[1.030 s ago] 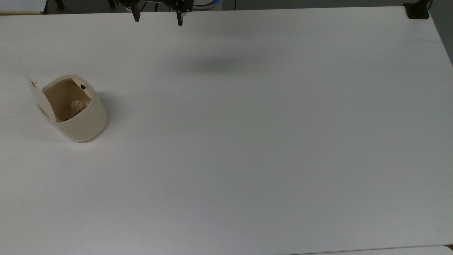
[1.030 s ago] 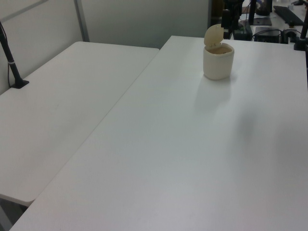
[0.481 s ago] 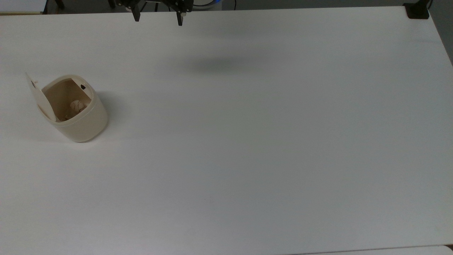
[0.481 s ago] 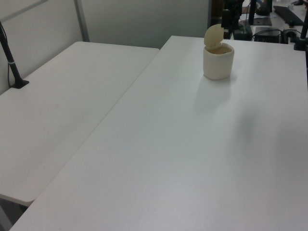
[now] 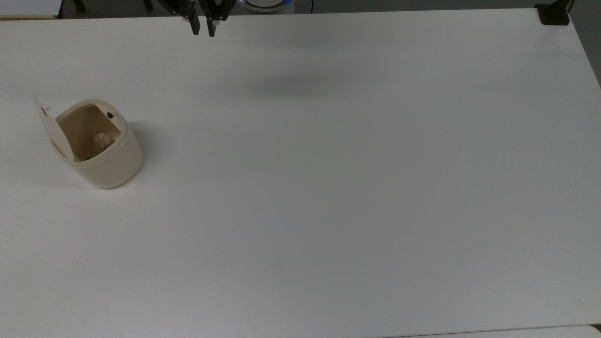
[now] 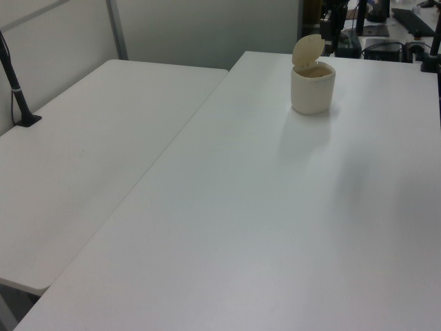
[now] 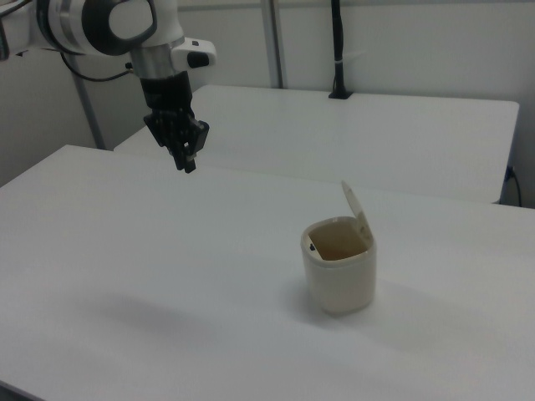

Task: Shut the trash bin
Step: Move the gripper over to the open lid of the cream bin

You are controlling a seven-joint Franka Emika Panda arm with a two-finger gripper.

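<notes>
the trash bin (image 5: 101, 145) stands on the white table (image 5: 328, 188) near the edge at the top view's left, well apart from the gripper (image 5: 203, 29), which hangs in the air over the far edge at the top of the top view with its two black fingers drawn nearly together and holding nothing. from the gripper the bin lies toward the top view's lower left; in the right view the bin (image 7: 338, 271) lies to the right of and below the gripper (image 7: 185, 161). the lid (image 5: 52, 127) stands almost upright on the bin's side facing the top view's left edge, so the closing push probably has to come from that side. the bin is smooth cream plastic, a rounded tub with a flat thin lid, a small black latch mark (image 5: 110, 115) on the inner rim, and crumpled scraps (image 5: 101, 140) inside.
</notes>
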